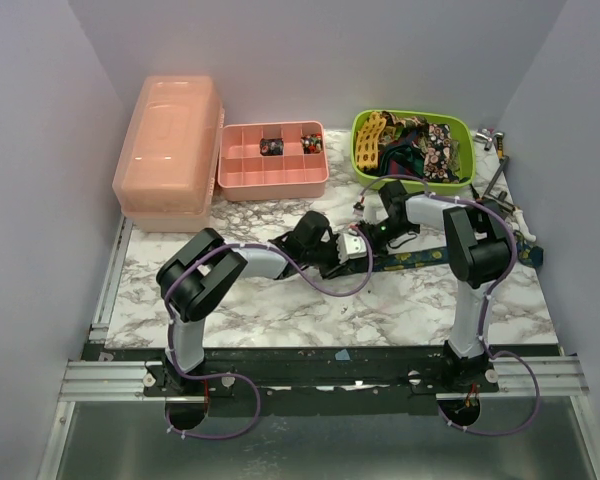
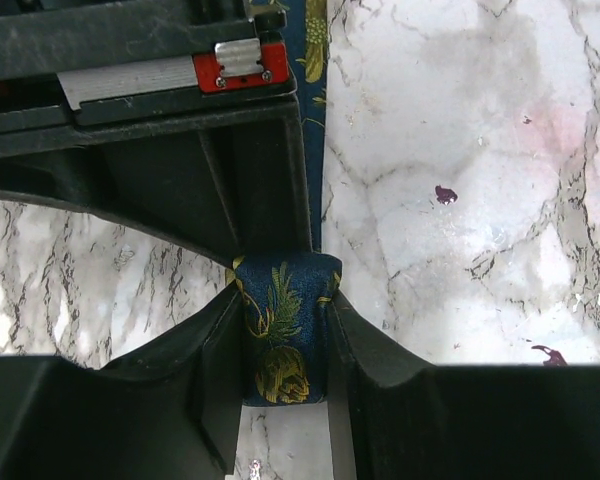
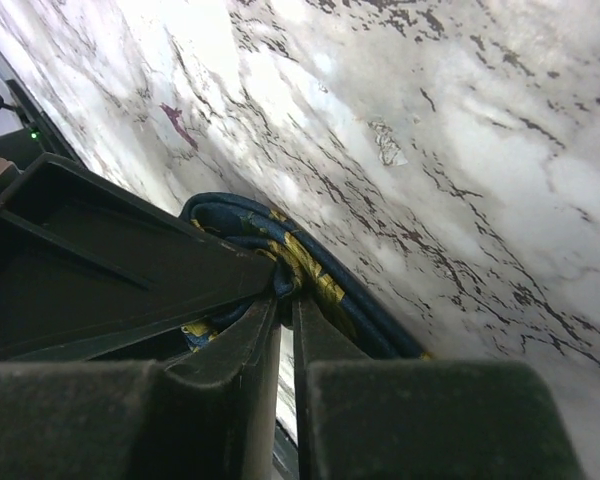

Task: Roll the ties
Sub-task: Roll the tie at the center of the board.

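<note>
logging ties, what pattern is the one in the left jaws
Navy tie with yellow-green leafy motifs; left wrist view.

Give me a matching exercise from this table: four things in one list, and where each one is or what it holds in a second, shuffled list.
1 navy tie
2 green basket
3 pink divided tray
4 pink lidded box

A far left, lid shut
B heaped with other ties
C clamped in left gripper and right gripper
D small items in some compartments

Pairs: 1-C, 2-B, 3-D, 4-A
</note>
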### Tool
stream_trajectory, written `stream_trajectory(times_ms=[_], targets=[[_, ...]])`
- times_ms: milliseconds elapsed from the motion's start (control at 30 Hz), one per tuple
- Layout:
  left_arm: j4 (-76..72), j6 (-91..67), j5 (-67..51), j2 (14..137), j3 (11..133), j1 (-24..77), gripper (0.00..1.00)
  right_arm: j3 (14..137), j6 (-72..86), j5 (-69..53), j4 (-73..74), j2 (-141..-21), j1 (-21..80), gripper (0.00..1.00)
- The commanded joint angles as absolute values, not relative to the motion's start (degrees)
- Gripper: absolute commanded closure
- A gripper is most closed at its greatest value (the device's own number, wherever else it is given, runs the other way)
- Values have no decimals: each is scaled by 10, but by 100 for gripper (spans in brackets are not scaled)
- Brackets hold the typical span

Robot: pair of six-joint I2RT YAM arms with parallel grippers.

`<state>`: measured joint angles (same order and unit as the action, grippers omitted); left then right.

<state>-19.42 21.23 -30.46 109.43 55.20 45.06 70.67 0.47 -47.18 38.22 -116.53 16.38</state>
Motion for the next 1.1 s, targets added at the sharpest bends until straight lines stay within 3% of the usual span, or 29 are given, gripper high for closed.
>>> stream_trajectory(times_ms=[0, 267, 500, 767, 800, 833, 900, 1067], targets=[[-49, 236, -240, 1154, 553, 445, 72, 702, -7, -476, 399, -1141, 160, 81], [-13, 224, -246, 1154, 571, 443, 73, 724, -53, -489, 472, -1090, 150, 55], [-1, 200, -257, 1163, 602, 443, 73, 736, -57, -516, 467, -1120, 152, 52], [12, 218, -269, 1158, 605, 442, 71, 773, -57, -458, 448, -1173, 152, 66], [11, 221, -270, 1156, 604, 442, 71, 778, -59, -454, 448, -1177, 151, 70], [9, 224, -273, 1154, 602, 441, 70, 782, -62, -452, 449, -1181, 151, 80], [3, 226, -277, 1146, 597, 440, 59, 783, -67, -444, 452, -1187, 152, 99], [-108, 204, -313, 1092, 542, 428, 31, 764, -75, -414, 453, -1196, 151, 99]])
